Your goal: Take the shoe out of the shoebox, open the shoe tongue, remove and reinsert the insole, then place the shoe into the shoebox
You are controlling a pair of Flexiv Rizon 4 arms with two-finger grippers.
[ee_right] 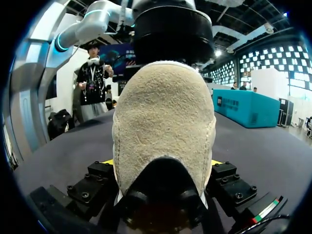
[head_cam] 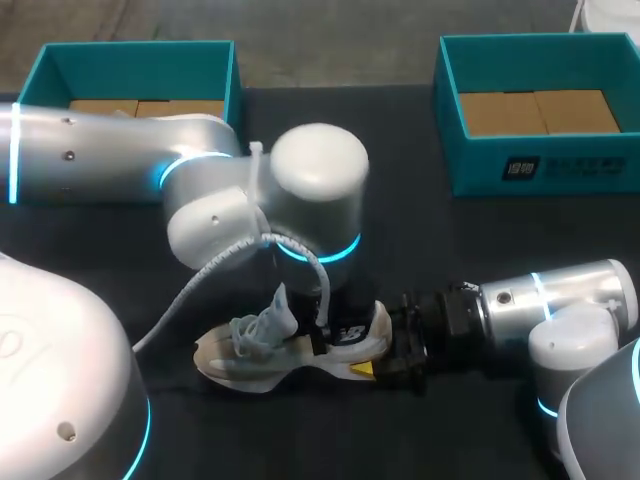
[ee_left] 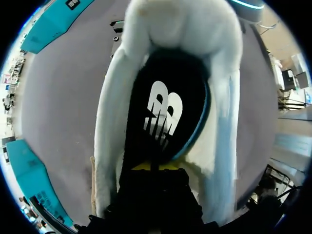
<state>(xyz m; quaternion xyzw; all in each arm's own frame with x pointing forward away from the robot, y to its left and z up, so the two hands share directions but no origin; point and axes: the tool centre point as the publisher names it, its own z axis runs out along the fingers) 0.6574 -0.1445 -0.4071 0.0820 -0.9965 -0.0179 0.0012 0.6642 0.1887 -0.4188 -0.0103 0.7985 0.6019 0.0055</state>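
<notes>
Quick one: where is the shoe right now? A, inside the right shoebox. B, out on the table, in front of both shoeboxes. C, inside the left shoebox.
B: the shoe lies on the dark table, nearer the robot than the left shoebox and the right shoebox, which show only brown cardboard inside.

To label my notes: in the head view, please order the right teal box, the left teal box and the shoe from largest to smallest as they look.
1. right teal box and left teal box: likely alike; the left arm hides part of the left one.
2. shoe: smallest.
</notes>
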